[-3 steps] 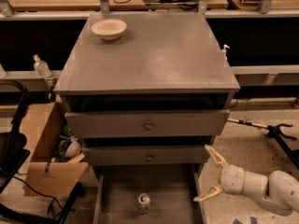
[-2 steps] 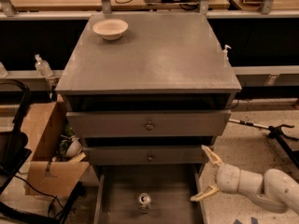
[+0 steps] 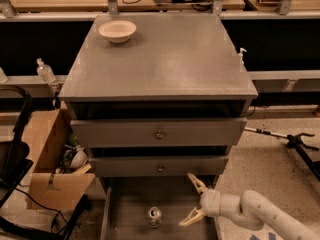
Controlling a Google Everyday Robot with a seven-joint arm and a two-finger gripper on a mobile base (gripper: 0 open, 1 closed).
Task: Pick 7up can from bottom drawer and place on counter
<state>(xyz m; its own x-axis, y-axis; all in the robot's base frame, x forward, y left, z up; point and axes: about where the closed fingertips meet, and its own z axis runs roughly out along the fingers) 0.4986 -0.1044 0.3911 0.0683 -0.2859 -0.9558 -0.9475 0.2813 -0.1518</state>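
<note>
The 7up can (image 3: 154,216) stands upright on the grey floor of the open bottom drawer (image 3: 130,209), near its middle; its silver lid shows. My gripper (image 3: 192,200) is at the end of the white arm coming in from the lower right. It is open, its two pale fingers spread one above the other over the drawer's right part, a short way right of the can and not touching it. The grey counter (image 3: 170,59) is the cabinet's top slab.
A cream bowl (image 3: 117,30) sits at the counter's back left. Two closed drawer fronts with brass knobs (image 3: 159,134) are above the open drawer. A cardboard box (image 3: 50,154) stands at left. A pump bottle (image 3: 45,70) is on the left ledge.
My gripper and arm have moved left, from beside the drawer's right wall to over the drawer, closer to the can. The can has not moved.
</note>
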